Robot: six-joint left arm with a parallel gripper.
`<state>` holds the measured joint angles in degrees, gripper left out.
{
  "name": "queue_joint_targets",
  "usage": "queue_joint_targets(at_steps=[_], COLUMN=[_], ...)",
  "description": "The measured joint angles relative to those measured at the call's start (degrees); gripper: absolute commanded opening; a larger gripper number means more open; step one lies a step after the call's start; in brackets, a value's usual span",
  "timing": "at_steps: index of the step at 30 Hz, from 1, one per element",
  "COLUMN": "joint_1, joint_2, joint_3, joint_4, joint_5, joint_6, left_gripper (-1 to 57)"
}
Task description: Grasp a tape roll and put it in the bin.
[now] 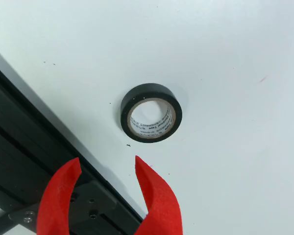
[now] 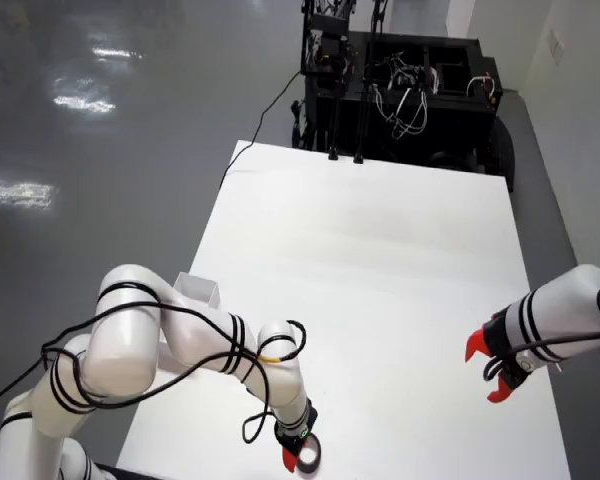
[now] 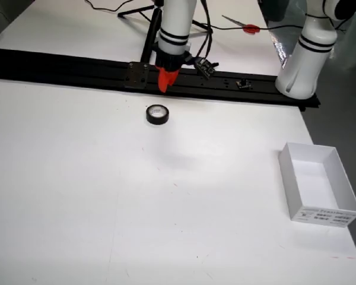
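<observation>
1. The tape (image 1: 151,119) lies flat, hole up, at mid-frame in my wrist view and upper middle in the front view (image 3: 157,114), alone on the white surface (image 3: 166,196).
2. My tool (image 1: 108,169) hangs just short of it, red fingers (image 1: 157,196) spread wide and empty, wide enough, I judge, to straddle the roll.
3. A black rail (image 3: 77,70) runs close behind, so I should descend clear of it.
4. The bin (image 3: 316,183) waits well apart, at lower right.
</observation>
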<state>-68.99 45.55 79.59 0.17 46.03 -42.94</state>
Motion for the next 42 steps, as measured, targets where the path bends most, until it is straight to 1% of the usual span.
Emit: queue_joint_targets(at_steps=[10,16,26,34,42], joint_1=[-0.96,-1.13,0.31,1.65,2.29], joint_2=[3.15,5.36,7.51,8.35,8.52], joint_3=[-3.54,-6.66,-8.84,-9.61,-9.34], joint_4=[-0.12,-0.06,0.15,0.89,2.16], joint_5=[-1.09,-0.60,0.30,1.89,4.48], joint_6=[-0.18,-0.01,-0.97,-3.63,-6.61], left_gripper=[24.5,25.0,26.4,26.5,26.5])
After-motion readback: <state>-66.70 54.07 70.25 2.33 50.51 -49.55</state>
